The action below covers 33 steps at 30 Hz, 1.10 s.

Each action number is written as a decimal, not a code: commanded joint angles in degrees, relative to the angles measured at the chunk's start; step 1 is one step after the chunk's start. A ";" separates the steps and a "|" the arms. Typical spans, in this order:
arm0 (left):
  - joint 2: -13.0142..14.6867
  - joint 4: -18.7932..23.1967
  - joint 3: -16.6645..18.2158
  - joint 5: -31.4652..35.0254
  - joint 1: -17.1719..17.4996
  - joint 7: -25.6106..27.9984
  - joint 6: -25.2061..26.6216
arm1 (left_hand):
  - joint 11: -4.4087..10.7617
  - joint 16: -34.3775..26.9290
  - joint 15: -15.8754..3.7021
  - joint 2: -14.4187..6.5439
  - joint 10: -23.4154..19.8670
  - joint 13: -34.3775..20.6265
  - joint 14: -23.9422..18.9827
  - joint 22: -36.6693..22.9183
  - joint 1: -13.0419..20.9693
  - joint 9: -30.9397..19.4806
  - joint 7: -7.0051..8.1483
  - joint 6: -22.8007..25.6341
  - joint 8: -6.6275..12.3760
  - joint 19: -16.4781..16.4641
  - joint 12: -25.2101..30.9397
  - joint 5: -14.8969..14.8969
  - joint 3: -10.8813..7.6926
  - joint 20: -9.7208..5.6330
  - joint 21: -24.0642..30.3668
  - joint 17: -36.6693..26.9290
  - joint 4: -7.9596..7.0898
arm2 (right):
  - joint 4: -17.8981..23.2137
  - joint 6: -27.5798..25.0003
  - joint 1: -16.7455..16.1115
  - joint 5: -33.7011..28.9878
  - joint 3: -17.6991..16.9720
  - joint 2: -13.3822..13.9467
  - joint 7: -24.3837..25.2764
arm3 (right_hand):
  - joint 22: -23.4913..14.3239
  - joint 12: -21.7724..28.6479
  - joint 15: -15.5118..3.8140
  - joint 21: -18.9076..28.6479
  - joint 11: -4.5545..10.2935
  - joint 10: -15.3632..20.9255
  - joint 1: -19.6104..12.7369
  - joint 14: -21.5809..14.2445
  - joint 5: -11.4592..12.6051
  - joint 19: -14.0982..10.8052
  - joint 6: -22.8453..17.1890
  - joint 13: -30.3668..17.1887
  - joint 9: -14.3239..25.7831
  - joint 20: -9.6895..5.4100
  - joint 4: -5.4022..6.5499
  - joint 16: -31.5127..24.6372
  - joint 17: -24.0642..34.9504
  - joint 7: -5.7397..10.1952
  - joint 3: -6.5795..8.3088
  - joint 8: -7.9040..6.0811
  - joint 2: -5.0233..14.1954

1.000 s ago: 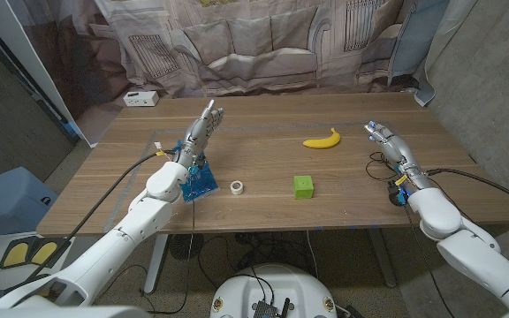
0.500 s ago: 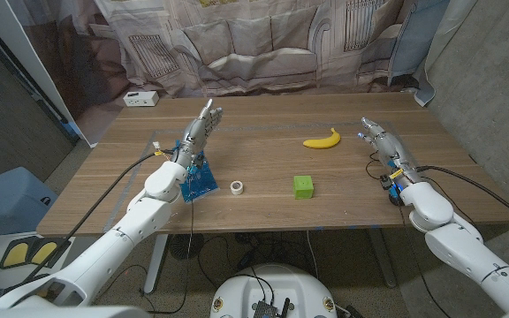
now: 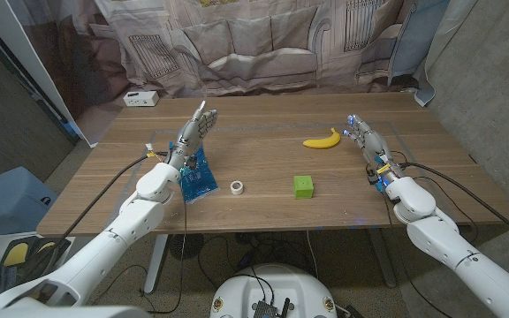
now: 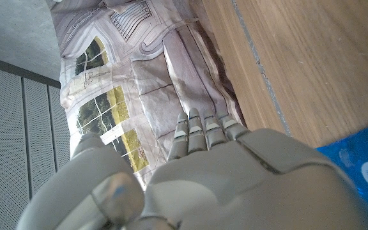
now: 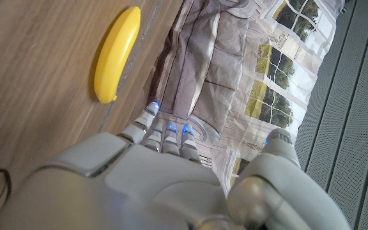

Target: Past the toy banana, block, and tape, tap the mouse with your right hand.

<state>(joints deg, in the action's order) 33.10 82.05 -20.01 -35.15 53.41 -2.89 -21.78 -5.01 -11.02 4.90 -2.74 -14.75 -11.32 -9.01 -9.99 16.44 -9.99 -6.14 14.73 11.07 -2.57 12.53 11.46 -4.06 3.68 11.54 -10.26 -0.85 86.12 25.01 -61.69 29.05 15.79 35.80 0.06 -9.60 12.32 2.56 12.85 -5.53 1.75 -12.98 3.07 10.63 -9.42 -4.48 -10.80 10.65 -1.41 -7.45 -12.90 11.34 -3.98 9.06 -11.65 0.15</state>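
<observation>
A yellow toy banana (image 3: 322, 140) lies on the wooden table (image 3: 263, 146), right of middle. My right hand (image 3: 365, 139) hovers just right of it, open, fingers stretched toward the far side and holding nothing. In the right wrist view the banana (image 5: 115, 54) lies ahead of that hand (image 5: 171, 172), beside its fingertips. A green block (image 3: 303, 185) and a small white tape roll (image 3: 236, 187) sit nearer the front edge. My left hand (image 3: 193, 134) is raised over the table's left part, open, fingers straight, and holds nothing; the left wrist view shows its palm (image 4: 203, 172).
A blue packet (image 3: 197, 177) stands below my left hand and also shows at the left wrist view's edge (image 4: 363, 166). A small white box (image 3: 140, 98) sits at the far left corner. A printed curtain (image 3: 263, 44) hangs behind the table.
My right hand has moved left and away from me, from the table's right edge to beside the banana. The left hand has shifted slightly left.
</observation>
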 commanded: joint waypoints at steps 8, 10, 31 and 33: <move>0.55 0.83 0.05 0.04 0.00 0.15 1.18 | -0.21 0.08 -0.15 -0.69 -0.39 -0.09 -0.44 -0.28 -0.15 -0.32 -0.09 0.36 -0.17 -0.36 -0.03 -0.06 -0.15 -0.08 -0.08 -0.10 0.16 | -7.25 0.52 6.71 3.74 2.42 -0.59 -5.06 | -0.16 0.09 0.05 -0.39 -0.22 0.70 0.09 0.01 0.23 -0.16 -0.51 -0.12 0.16 0.13 -0.05 0.10 0.17 0.03 -0.23 -0.08 -0.37; 0.27 0.52 -0.26 0.24 -0.44 0.10 1.31 | -0.21 0.07 -0.13 -0.70 -0.39 -0.09 -0.47 -0.28 -0.15 -0.32 -0.12 0.37 -0.17 -0.34 -0.03 -0.06 -0.16 -0.06 -0.09 -0.10 0.17 | -7.84 0.06 7.19 4.35 2.52 -0.64 -5.54 | -0.16 0.08 0.12 -0.42 -0.10 0.75 0.10 -0.07 0.24 -0.19 -0.55 -0.12 0.16 0.15 -0.04 0.08 0.17 0.11 -0.24 -0.08 -0.37; -1.38 -2.01 -1.47 0.54 -2.21 -0.67 0.92 | -0.26 0.11 -0.10 -0.84 -0.39 -0.09 -0.43 -0.28 -0.10 -0.32 -0.06 0.42 -0.17 -0.38 -0.06 -0.08 -0.18 -0.07 -0.11 -0.10 0.28 | -11.92 -0.74 9.60 5.78 3.52 -1.70 -6.51 | -0.16 0.22 0.34 -0.60 -0.07 1.84 0.02 -1.00 0.35 -0.81 -1.98 -0.13 0.14 0.40 -0.01 0.00 0.16 0.48 -0.29 -0.40 -0.25; -1.46 -2.54 -1.44 0.37 -2.27 -1.15 0.49 | -0.21 0.11 -0.10 -0.85 -0.42 -0.09 -0.44 -0.28 -0.10 -0.32 -0.09 0.40 -0.18 -0.34 -0.05 -0.08 -0.18 -0.09 -0.13 -0.10 0.29 | -11.47 -1.08 9.40 5.79 3.63 -1.78 -6.10 | -0.16 0.22 0.37 -0.62 -0.07 1.89 -0.01 -1.02 0.36 -0.83 -2.14 -0.13 0.14 0.43 -0.02 0.02 0.15 0.50 -0.27 -0.44 -0.22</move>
